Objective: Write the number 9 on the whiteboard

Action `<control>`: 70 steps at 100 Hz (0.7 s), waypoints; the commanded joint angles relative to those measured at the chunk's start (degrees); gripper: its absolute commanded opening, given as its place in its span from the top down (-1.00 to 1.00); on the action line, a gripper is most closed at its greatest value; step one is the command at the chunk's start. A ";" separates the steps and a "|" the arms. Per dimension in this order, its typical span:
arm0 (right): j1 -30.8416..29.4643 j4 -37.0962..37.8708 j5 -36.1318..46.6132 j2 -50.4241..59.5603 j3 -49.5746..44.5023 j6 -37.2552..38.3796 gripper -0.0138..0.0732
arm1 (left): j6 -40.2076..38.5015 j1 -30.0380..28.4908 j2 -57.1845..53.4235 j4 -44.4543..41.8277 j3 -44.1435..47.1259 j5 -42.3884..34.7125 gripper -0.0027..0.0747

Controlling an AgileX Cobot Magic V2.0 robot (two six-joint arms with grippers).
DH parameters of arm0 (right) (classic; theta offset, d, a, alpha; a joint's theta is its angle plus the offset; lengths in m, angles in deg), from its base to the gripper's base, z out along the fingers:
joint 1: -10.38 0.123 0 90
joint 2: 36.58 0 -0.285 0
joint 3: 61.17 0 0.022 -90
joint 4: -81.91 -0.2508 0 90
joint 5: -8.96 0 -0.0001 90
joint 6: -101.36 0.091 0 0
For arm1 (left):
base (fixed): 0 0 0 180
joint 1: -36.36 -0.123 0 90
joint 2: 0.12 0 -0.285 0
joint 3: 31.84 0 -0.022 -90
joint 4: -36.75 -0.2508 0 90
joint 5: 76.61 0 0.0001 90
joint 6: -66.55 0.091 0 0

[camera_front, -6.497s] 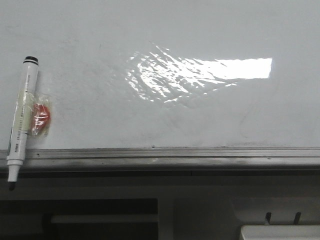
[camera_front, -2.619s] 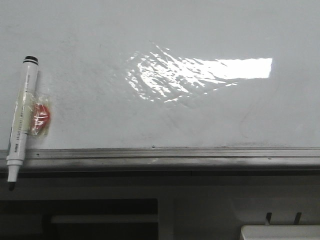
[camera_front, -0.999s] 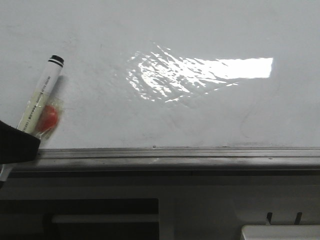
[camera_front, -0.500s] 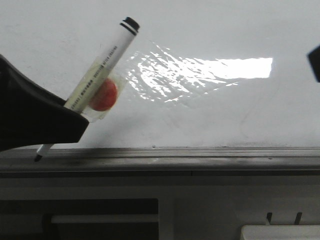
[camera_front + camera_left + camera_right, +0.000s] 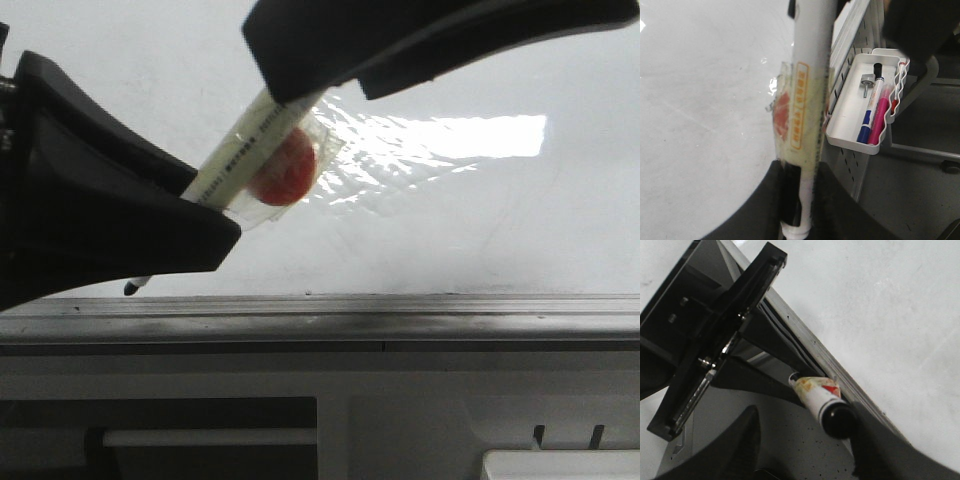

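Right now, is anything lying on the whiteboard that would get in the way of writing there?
Nothing visible does. The whiteboard shows only glare and faint smudges. The marker is tilted over it, held by the left gripper, with the right gripper around its capped end; no 9 is drawn yet.

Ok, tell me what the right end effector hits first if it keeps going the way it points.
Probably the marker: its black capped end sits between the right end effector fingers, the left end effector holding the other end. Depth is unclear.
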 commanded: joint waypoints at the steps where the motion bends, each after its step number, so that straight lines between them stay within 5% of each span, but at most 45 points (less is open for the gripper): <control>1: 0.05 -0.93 4.10 -1.09 3.05 -0.66 -0.10 | -0.19 0.61 -0.82 0.05 -1.81 -4.67 0.98; 16: 0.05 -1.05 4.10 -2.36 3.29 -0.66 0.03 | -0.19 0.61 -0.82 0.05 -1.81 -4.67 0.98; 40: -0.07 -1.21 4.31 -2.42 3.29 -0.66 0.86 | -0.19 0.61 -0.82 0.05 -1.81 -3.16 0.98; 54: -0.07 -1.21 4.57 -2.42 3.29 -0.66 0.86 | -0.42 0.61 -0.82 2.52 -1.81 -0.61 0.85; 70: -0.07 0.04 4.57 -2.42 3.29 -0.76 0.86 | -0.42 0.61 -2.54 5.03 -1.81 -2.59 0.35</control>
